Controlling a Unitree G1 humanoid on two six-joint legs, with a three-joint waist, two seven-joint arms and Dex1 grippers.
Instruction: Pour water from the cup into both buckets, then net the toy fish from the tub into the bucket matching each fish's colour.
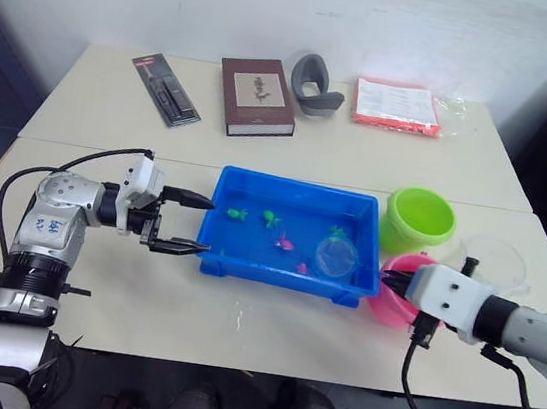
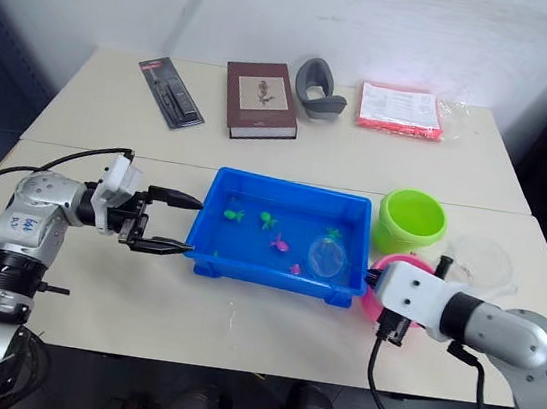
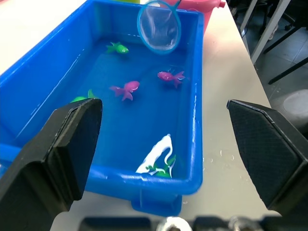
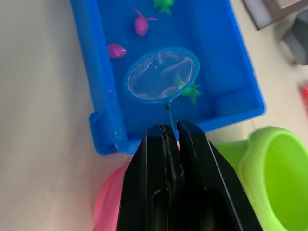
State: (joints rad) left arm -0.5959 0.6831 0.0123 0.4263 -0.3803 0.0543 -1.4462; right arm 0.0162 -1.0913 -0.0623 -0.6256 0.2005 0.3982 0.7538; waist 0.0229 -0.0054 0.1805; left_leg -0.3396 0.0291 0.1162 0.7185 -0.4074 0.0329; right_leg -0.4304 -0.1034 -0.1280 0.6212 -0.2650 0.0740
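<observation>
Black fingers of the right gripper (image 4: 169, 139) are seen clamped on the thin handle of a small round net (image 4: 162, 74), whose hoop is held over the right end of the blue tub (image 1: 216, 258), beside a green fish (image 4: 192, 91). Netting is judged to be the step in hand; no fish is yet in the hoop. Pink bucket (image 1: 394, 303) and lime bucket (image 1: 419, 220) stand just beside the tub. The left gripper (image 1: 183, 221) is held spread apart at the tub's left rim. A scoop beneath that fish is called for next.

Blue tub (image 1: 246, 261) — toy fish (image 1: 284, 243) inside, buckets (image 1: 418, 222) beside.
</observation>
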